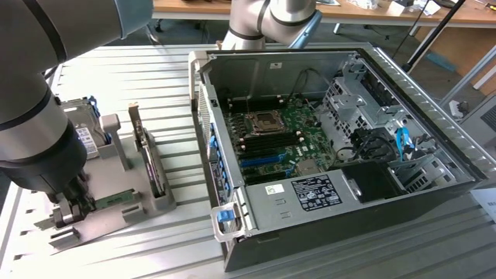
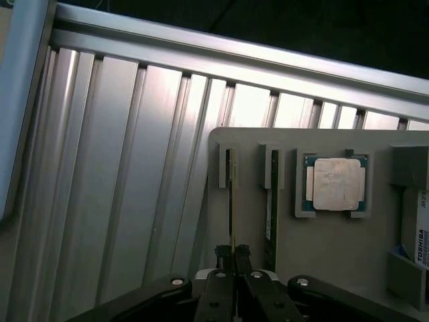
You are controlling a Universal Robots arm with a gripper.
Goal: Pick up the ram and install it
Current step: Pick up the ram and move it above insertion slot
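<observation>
Seen edge-on, the ram [image 2: 232,201] is a thin stick with a gold edge, lifted above the outermost slot of the grey holder tray [image 2: 322,255]. My gripper [image 2: 233,251] has its two black fingers pressed on either side of this stick, shut on it. A second green stick [image 2: 270,201] stands in the neighbouring slot. In the exterior view my gripper [image 1: 74,203] is low over the holder [image 1: 108,218] at that view's left, beside a green stick [image 1: 116,199]. The open computer case [image 1: 364,58] lies to that view's right, with its motherboard [image 1: 275,139] exposed.
A square silver processor [image 2: 335,184] sits in a pocket of the holder, and a hard drive [image 2: 421,235] lies beyond it. A larger card with a metal bracket [image 1: 147,157] stands upright in the holder. The ribbed aluminium table [image 1: 171,87] runs under everything.
</observation>
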